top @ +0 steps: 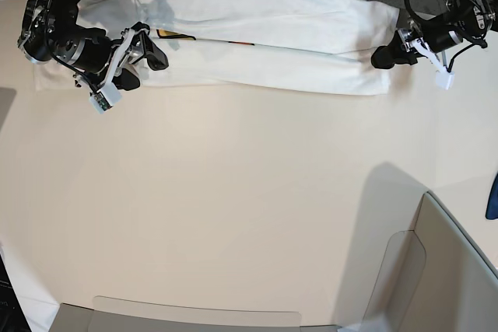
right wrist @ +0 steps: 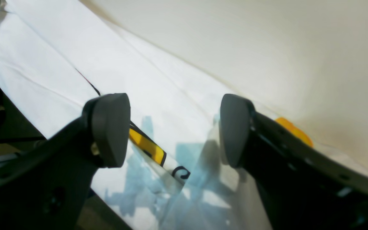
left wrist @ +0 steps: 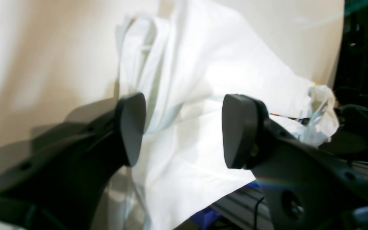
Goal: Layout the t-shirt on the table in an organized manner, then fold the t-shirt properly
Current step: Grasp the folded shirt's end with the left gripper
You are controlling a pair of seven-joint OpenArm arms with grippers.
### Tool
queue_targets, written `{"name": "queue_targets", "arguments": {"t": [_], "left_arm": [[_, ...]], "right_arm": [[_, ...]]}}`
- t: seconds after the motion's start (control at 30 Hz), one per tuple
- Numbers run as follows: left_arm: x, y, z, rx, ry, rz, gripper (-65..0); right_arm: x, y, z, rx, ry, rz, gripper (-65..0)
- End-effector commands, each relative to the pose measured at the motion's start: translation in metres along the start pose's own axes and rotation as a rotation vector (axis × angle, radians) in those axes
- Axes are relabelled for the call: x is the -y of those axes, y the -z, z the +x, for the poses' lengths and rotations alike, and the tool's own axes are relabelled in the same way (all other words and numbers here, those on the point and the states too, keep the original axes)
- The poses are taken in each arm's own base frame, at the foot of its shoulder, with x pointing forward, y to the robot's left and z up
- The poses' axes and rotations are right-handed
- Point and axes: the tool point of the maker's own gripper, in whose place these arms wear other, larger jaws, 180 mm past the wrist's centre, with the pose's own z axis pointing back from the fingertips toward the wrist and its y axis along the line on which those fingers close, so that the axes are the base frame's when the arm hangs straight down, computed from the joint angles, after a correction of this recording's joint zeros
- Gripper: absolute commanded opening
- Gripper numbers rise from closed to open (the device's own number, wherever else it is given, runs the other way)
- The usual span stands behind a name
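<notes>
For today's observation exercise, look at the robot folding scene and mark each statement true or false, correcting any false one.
1. The t-shirt lies as a long band near the table's far edge. True.
2. The left gripper is clamped shut on the cloth. False: its jaws stand open, with nothing between them.
3. The right gripper is open above the printed part of the shirt. True.
4. The shirt is spread flat with the whole print facing up. False: it is folded over lengthwise, mostly plain white, with only a strip of print showing.
5. Both grippers sit at the same end of the shirt. False: they are at opposite ends.
</notes>
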Motion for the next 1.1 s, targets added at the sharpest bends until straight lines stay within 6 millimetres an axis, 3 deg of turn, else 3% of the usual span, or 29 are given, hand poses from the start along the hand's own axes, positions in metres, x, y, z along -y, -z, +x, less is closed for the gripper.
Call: {"name": "queue_targets", "arguments": {"t": [0.0, 0.43, 0.7, 0.8, 1.07], "left_arm": [[-0.001, -0.010, 0.014, 0.025, 0.043, 0.022, -27.7], [-0.002, -0.011, 0.022, 0.061, 0.051, 0.029, -27.7], [-0.020, -0.012, 0.016, 0.025, 0.072, 0.127, -27.7], [-0.021, -0.012, 0.008, 0.006, 0.064, 0.128, -27.7], [-0.006, 0.018, -0.028, -0.117, 0.071, 0.066, -27.7]], "right_arm": [[-0.001, -0.004, 0.011, 0.040, -0.022, 0.005, -21.1], [0.000, -0.004, 0.016, 0.050, -0.030, 0.001, -21.1], [0.000, -0.004, 0.016, 0.050, -0.030, 0.001, -21.1], [0.000, -0.004, 0.016, 0.050, -0.030, 0.001, -21.1], [0.000, -0.004, 0.016, 0.049, -0.031, 0.002, -21.1]]}}
